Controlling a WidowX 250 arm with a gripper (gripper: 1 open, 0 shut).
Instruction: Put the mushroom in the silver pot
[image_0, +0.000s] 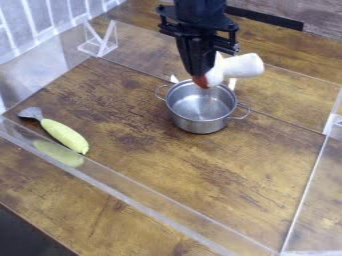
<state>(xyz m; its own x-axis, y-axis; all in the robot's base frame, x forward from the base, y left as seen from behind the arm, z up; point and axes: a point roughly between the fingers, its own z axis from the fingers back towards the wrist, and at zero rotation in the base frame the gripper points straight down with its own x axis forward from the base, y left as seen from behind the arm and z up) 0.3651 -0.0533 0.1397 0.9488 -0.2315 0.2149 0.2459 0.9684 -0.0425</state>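
Observation:
My black gripper (203, 78) hangs over the silver pot (202, 108), pointing almost straight down, its fingers shut on the mushroom (230, 70). The mushroom lies sideways in the grip: its white stem sticks out to the right, and a bit of red-brown cap shows at the fingertips. It is lifted clear of the table, above the pot's far rim. The pot is small, round and shiny, with side handles, and stands on the wooden table with nothing visible inside.
A long yellow-green banana-like item (62, 134) lies at the left near a clear plastic wall (160, 205) that crosses the front. A clear plastic stand (96, 40) is at the back left. The wooden table (254, 165) stretches right of the pot.

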